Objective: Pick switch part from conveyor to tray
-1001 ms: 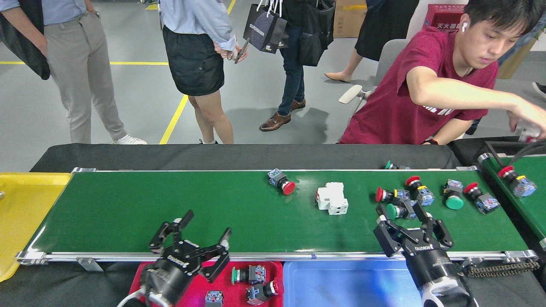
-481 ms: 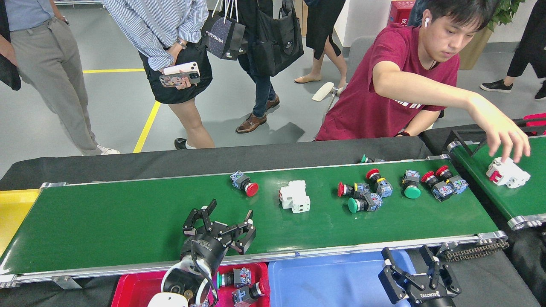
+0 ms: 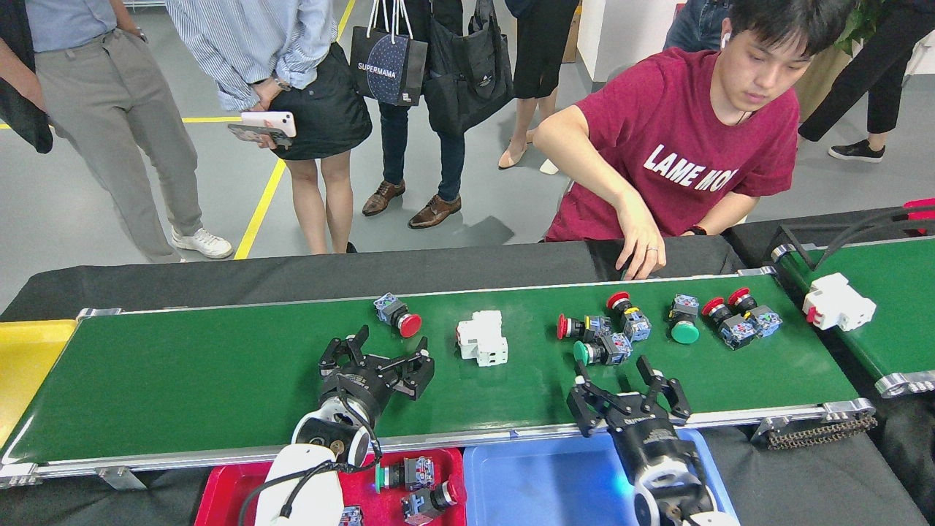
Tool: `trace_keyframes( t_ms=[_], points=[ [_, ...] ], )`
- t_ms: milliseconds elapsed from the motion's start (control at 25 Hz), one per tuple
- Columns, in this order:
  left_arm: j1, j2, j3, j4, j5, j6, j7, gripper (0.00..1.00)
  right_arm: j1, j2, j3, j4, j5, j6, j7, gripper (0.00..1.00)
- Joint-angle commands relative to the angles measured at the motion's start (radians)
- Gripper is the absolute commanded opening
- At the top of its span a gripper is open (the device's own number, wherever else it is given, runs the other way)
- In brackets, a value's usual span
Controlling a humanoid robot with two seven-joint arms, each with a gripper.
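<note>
The conveyor (image 3: 182, 380) is the long green belt across the head view. On it lie a red-capped switch part (image 3: 399, 315), a white breaker block (image 3: 482, 338), and a cluster of red and green button switch parts (image 3: 595, 351) to the right. My left gripper (image 3: 386, 352) hovers open over the belt, just below the red-capped part, holding nothing. My right gripper (image 3: 619, 378) is open over the belt's near edge, just below the green-capped part. A red tray (image 3: 219, 497) at the near edge holds several switch parts (image 3: 409, 475).
A blue tray (image 3: 540, 482) sits beside the red one and a yellow tray (image 3: 22, 358) at the far left. A second belt (image 3: 902, 321) at the right carries a white block (image 3: 838, 302). A seated person's hand (image 3: 639, 256) rests at the conveyor's far edge. Bystanders stand behind.
My right gripper came down over the belt's near edge. My left gripper edged forward. The person's hand left the right belt for the conveyor's far edge. Parts drifted left.
</note>
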Motion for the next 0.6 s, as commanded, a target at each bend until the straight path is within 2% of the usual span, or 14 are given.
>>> trace_keyframes(
  t_ms=[0, 80, 200, 280, 360, 521, 561],
  points=[
    [-0.035, 0.002, 0.002, 0.019, 0.008, 0.008, 0.011, 1.00, -0.048, 0.019, 0.005, 0.054, -0.002, 0.021, 0.000, 0.97],
    [-0.055, 0.002, 0.002, 0.057, 0.013, 0.009, 0.011, 1.00, -0.097, 0.024, 0.004, 0.122, -0.008, 0.022, -0.003, 0.97],
    [-0.095, 0.006, 0.004, 0.126, 0.013, 0.037, 0.014, 1.00, -0.139, 0.024, -0.002, 0.172, -0.011, 0.025, -0.009, 0.97],
    [-0.136, 0.008, 0.002, 0.194, 0.013, 0.070, 0.014, 1.00, -0.145, 0.016, -0.001, 0.182, -0.011, 0.019, -0.009, 0.91],
    [-0.168, 0.011, 0.002, 0.246, 0.013, 0.083, 0.016, 1.00, -0.146, 0.001, 0.009, 0.183, -0.010, -0.016, 0.002, 0.79],
    [-0.202, 0.019, 0.001, 0.321, 0.013, 0.172, 0.043, 0.99, -0.146, -0.030, 0.004, 0.183, -0.014, -0.176, 0.006, 0.34],
    [-0.211, 0.023, -0.001, 0.346, 0.013, 0.218, 0.058, 0.95, -0.146, -0.031, 0.004, 0.182, -0.019, -0.209, 0.006, 0.22]
  ],
)
